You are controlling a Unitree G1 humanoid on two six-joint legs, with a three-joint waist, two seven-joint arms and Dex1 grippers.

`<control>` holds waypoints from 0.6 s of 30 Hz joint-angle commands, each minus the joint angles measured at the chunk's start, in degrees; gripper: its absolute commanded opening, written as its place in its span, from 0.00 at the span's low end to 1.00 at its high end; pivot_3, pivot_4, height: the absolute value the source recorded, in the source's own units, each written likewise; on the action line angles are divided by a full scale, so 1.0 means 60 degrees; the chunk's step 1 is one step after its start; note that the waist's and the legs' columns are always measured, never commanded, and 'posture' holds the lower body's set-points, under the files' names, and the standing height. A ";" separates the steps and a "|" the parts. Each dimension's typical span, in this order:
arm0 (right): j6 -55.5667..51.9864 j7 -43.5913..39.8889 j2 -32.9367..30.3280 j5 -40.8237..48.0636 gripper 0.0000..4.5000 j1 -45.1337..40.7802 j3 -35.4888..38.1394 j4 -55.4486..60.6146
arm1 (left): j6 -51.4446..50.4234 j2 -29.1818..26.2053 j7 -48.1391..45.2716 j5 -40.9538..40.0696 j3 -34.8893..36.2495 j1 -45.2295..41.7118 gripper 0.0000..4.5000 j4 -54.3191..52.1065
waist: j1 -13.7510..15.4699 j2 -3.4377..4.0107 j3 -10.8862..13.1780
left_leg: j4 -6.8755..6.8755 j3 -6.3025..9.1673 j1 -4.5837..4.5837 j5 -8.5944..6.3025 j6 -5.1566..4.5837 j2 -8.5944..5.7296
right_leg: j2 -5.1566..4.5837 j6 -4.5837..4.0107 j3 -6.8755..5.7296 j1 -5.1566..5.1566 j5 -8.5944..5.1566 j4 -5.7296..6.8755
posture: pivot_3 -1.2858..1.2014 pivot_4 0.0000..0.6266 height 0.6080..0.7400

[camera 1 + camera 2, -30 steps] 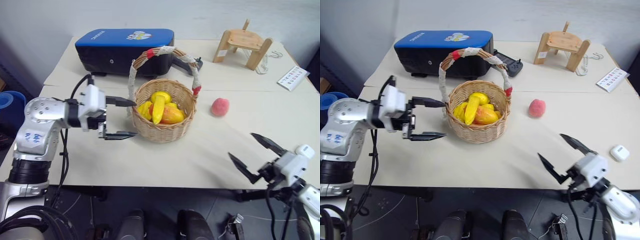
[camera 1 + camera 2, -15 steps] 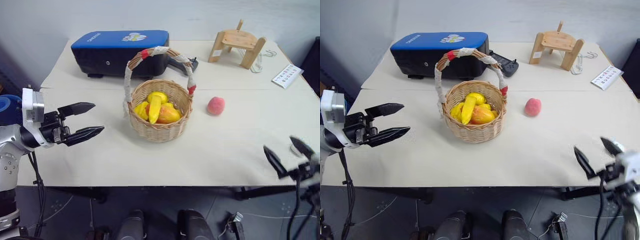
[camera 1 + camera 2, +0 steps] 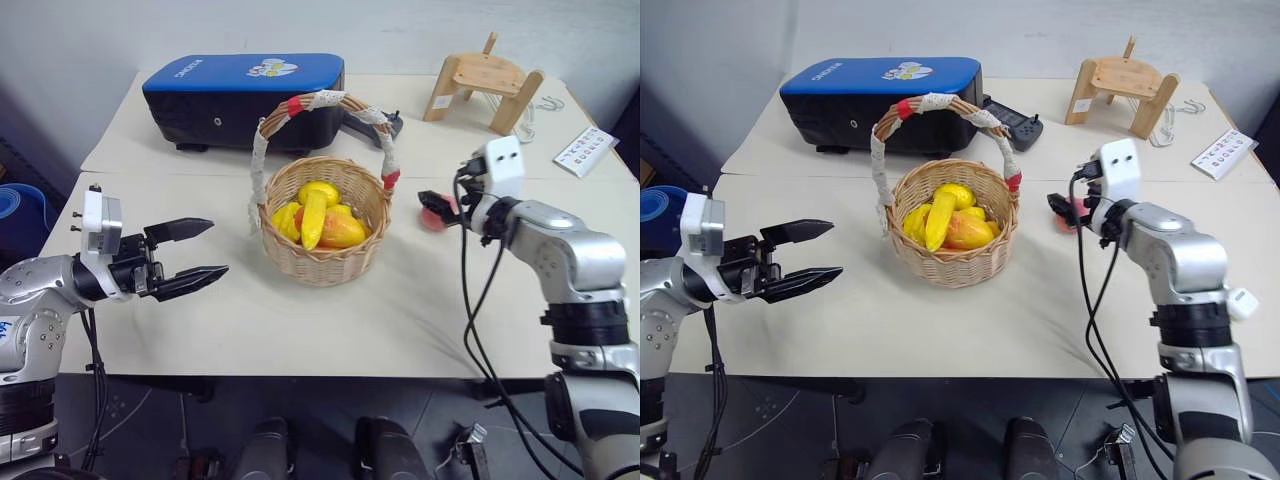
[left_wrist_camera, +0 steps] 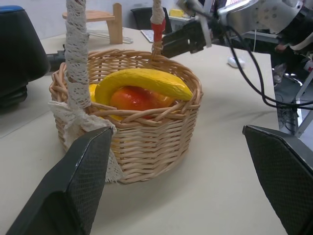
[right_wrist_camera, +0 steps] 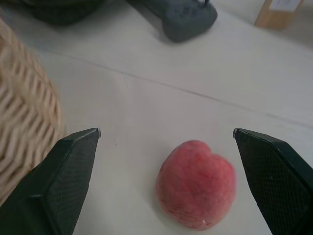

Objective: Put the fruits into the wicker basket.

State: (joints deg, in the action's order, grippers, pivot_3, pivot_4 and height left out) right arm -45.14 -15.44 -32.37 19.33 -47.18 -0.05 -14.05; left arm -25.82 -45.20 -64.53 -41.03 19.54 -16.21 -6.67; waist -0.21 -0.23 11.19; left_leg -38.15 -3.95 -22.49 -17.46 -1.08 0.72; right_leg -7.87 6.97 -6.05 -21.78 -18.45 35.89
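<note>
Right gripper [image 5: 166, 142] level, wide over peach [image 5: 196, 183].

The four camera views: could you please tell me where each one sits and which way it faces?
Left eye and right eye views: on the head, looking forward and down over the table; both arms show.
Left wrist view: on the left wrist, facing the wicker basket between the open left gripper.
Right wrist view: on the right wrist, facing the peach between the open right gripper.
Shared: basket in all; both wrist views show the right gripper.
</note>
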 commanded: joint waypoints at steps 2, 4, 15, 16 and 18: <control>0.1057 0.0358 0.0259 -0.1018 1.00 -0.0833 0.0041 -0.1637 | 0.0026 0.0008 0.0238 -0.0135 0.0075 -0.0054 0.99 -0.0594 | -0.0027 0.0000 0.0000 | 0.0000 -0.0005 -0.0002 0.0007 -0.0001 0.0001 | 0.0002 0.0000 0.0002 -0.0002 0.0000 -0.0002 | 0.52 0.24 1.00; 0.1105 0.0328 0.0528 -0.1177 1.00 -0.1032 0.0043 -0.2206 | 0.0008 0.0012 0.0293 -0.0150 0.0099 0.0018 0.99 -0.0682 | -0.0071 0.0000 0.0000 | 0.0001 -0.0008 0.0002 0.0012 0.0005 0.0007 | 0.0009 0.0000 0.0006 -0.0003 0.0000 0.0000 | 0.52 0.24 1.00; 0.1292 -0.0315 0.1306 -0.1014 0.91 -0.1577 0.0843 -0.3962 | 0.0073 0.0026 0.0387 -0.0069 -0.0040 -0.0090 1.00 -0.0666 | -0.0254 0.0002 0.0001 | 0.0016 -0.0004 0.0008 0.0021 0.0017 0.0019 | 0.0022 0.0000 0.0010 -0.0007 0.0000 0.0011 | 0.52 0.24 1.00; 0.1432 -0.0402 0.1264 -0.1065 0.87 -0.1565 0.0862 -0.3963 | 0.0085 0.0028 0.0378 -0.0061 -0.0062 -0.0109 1.00 -0.0666 | -0.0254 0.0002 0.0001 | 0.0016 -0.0004 0.0009 0.0021 0.0017 0.0018 | 0.0022 0.0000 0.0010 -0.0007 0.0000 0.0012 | 0.52 0.24 1.00; 0.1533 -0.0778 0.1108 -0.1038 0.72 -0.1470 0.0898 -0.3716 | 0.0096 0.0041 0.0382 -0.0055 -0.0100 -0.0136 1.00 -0.0683 | -0.0251 0.0002 0.0001 | 0.0016 -0.0005 0.0010 0.0021 0.0017 0.0018 | 0.0022 0.0000 0.0012 -0.0008 0.0000 0.0011 | 0.52 0.24 1.00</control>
State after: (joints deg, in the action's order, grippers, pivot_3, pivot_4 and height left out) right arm -37.42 -18.49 -24.43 12.80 -55.15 4.03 -38.55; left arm -26.08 -44.98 -62.15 -41.03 18.80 -16.28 -9.11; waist -1.71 -0.22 11.20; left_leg -38.05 -3.97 -22.43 -17.33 -0.98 0.83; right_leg -7.74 6.96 -5.98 -21.83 -18.45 35.96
